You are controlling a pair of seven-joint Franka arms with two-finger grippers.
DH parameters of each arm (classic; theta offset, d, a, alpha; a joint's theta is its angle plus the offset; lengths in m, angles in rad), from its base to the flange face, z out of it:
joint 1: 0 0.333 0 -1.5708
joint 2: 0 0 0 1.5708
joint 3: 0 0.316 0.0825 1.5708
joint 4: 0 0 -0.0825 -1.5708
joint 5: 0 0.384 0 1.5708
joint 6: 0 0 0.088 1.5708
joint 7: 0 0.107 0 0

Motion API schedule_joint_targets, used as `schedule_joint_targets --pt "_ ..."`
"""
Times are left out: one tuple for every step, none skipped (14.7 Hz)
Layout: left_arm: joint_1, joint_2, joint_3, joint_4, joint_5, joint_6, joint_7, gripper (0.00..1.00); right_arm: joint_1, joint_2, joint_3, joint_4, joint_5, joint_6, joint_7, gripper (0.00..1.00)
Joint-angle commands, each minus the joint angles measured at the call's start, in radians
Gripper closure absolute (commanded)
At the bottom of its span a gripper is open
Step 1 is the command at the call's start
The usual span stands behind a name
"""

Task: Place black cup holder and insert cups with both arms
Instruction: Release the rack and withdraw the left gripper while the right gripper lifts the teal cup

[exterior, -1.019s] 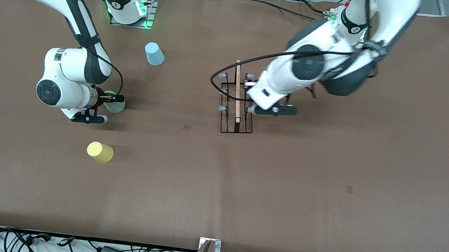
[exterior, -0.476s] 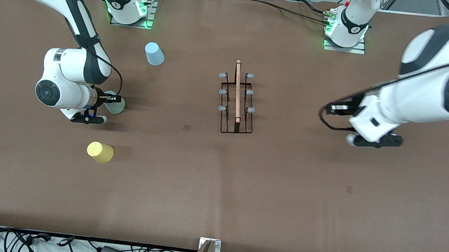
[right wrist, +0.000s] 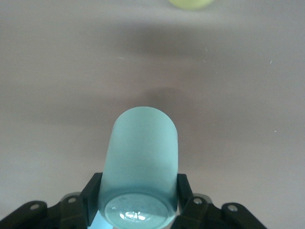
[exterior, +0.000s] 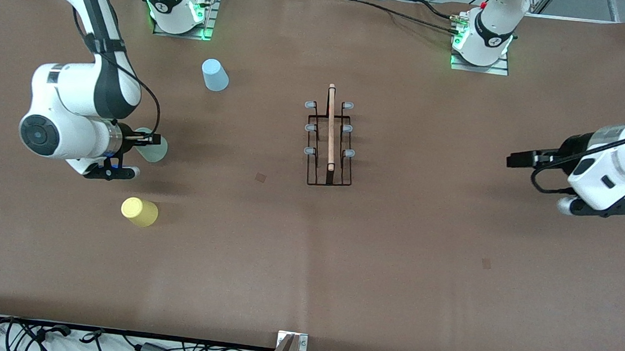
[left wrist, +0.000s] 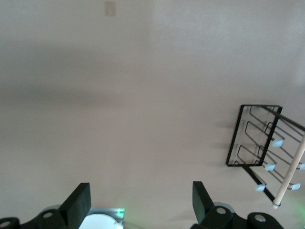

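The thin black wire cup holder [exterior: 330, 143] with its pale wooden rod stands mid-worktop [exterior: 394, 273] on matte brown covering. The right claw [right wrist: 138, 191] clamps a smooth pale green plastic cup [right wrist: 139, 171] over the right arm's end; the left claw [left wrist: 140, 202] hangs spread apart over the left arm's end.

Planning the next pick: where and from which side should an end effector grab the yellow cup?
Grip the yellow cup across its tapered side wall, coming from above. It appears to stand upside down on the table, closed bottom up, with open space around it. The right end effector already holds the pale green cup.
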Motion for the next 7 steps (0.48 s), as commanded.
schedule_joint_targets --pt "0.012 -0.069 -0.001 -0.024 0.022 -0.017 0.024 0.00 0.077 0.009 -0.002 0.136 0.015 -0.117 0.012 0.73" --pt "0.002 -0.095 0.022 -0.026 0.019 -0.014 0.057 0.00 0.122 0.004 -0.003 0.157 0.013 -0.126 0.023 0.73" --pt "-0.049 -0.130 0.101 -0.035 0.014 -0.012 0.085 0.00 0.152 -0.001 -0.003 0.159 0.015 -0.126 0.049 0.75" --pt "-0.154 -0.155 0.237 -0.067 0.007 -0.002 0.096 0.00 0.180 -0.010 -0.002 0.159 0.016 -0.126 0.083 0.75" --pt "-0.223 -0.180 0.343 -0.093 0.005 0.012 0.099 0.00 0.214 -0.011 -0.002 0.161 0.027 -0.126 0.124 0.75" --pt "-0.274 -0.200 0.411 -0.125 -0.010 0.024 0.100 0.00 0.257 -0.013 -0.003 0.167 0.041 -0.123 0.174 0.75" --pt "-0.310 -0.229 0.489 -0.165 -0.045 0.047 0.100 0.00 0.290 -0.011 -0.003 0.177 0.042 -0.121 0.222 0.75"
